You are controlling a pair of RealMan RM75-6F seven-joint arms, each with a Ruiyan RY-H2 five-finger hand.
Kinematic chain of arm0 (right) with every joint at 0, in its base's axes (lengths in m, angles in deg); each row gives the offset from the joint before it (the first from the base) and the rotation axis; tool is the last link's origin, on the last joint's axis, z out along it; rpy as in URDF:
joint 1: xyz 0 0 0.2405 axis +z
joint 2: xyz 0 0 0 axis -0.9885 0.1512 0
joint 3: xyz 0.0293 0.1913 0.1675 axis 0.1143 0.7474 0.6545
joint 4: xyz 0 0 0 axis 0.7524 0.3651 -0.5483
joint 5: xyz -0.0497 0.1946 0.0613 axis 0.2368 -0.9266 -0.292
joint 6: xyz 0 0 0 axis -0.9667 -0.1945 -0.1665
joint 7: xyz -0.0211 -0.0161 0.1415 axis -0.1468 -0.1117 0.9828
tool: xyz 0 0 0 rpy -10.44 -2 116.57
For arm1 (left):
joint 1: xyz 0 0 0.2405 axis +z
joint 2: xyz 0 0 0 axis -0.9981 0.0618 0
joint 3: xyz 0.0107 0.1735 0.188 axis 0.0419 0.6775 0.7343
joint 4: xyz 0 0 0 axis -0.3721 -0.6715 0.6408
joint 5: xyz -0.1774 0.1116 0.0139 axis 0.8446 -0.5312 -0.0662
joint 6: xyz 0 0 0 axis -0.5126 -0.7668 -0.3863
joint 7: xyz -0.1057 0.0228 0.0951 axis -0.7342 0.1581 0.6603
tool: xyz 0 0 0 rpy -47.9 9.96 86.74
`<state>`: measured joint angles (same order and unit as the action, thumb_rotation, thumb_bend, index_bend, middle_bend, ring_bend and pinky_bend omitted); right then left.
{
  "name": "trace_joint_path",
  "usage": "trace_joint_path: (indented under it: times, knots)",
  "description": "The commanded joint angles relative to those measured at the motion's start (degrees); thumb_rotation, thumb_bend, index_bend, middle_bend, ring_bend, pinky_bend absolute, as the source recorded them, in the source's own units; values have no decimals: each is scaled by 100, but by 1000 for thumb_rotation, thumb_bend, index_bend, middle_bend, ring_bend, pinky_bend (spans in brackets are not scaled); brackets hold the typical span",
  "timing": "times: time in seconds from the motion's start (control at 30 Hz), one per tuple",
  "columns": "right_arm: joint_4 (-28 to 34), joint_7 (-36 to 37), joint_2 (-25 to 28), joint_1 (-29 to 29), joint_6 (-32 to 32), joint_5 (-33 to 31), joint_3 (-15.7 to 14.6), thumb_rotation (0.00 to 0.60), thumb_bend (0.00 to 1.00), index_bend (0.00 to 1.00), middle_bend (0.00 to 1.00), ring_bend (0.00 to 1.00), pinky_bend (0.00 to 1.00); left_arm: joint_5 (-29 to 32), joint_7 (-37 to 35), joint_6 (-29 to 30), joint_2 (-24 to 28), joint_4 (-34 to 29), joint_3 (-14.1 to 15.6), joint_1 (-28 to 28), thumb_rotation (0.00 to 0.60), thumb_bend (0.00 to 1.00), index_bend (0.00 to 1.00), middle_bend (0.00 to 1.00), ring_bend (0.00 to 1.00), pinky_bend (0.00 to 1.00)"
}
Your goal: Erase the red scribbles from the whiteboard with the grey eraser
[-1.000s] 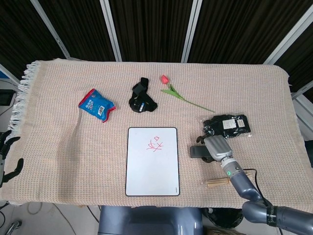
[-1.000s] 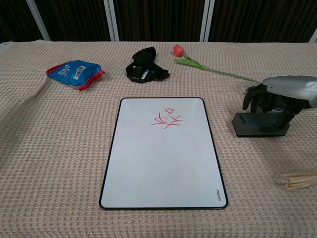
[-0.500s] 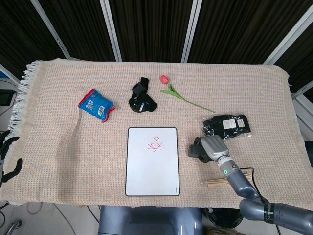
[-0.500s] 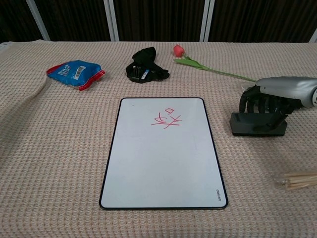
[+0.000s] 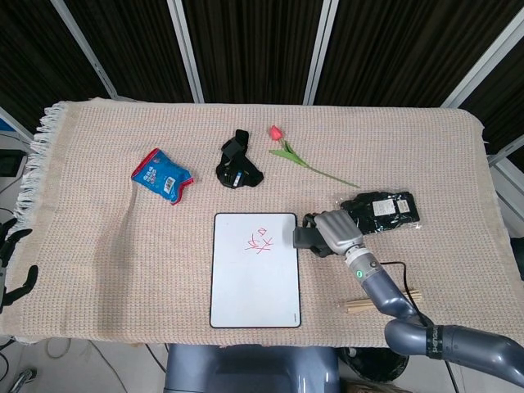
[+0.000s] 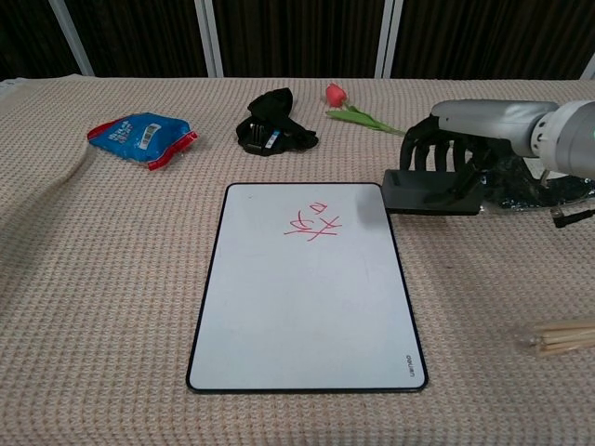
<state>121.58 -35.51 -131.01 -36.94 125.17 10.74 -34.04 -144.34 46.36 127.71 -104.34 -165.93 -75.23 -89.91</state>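
The whiteboard [image 5: 255,269] [image 6: 306,288] lies flat at the table's front centre, with red scribbles [image 5: 259,241] [image 6: 314,223] in its upper half. My right hand [image 5: 336,230] [image 6: 456,139] grips the grey eraser [image 5: 306,239] [image 6: 432,192] from above. It holds the eraser lifted just off the cloth, right beside the board's upper right edge. My left hand [image 5: 11,266] hangs open off the table's left edge, seen only in the head view.
A blue snack packet [image 5: 162,174] [image 6: 139,135], a black strap bundle [image 5: 238,164] [image 6: 272,121] and a red tulip [image 5: 303,157] [image 6: 376,116] lie further back. A black packet [image 5: 383,208] sits behind my right hand. Wooden sticks [image 5: 364,304] [image 6: 565,338] lie at the front right.
My right hand closed on the eraser, lifted it and carried it left, from the cloth at the right to the whiteboard's upper right edge.
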Motion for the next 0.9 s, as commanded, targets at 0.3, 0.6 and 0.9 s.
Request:
trace_joint_path:
  times: [0.3,0.6,0.9]
  knots:
    - [-851,-246,-1069,546,229,-113,216,600,399,429,451,489,491,22,-33,-11,22,4,0,5,600,385,195,37,0,12]
    - [-1540,-470,-1695,876,276,-447,355,600,390,429,444,482,484,31,-70,-7,42,-10,-5,12,600,385,195,37,0,12]
    - [-2088,-500,-2205,1071,427,-532,495,600,389,429,443,480,484,37,-61,-9,40,-2,-10,9,600,385,195,37,0,12]
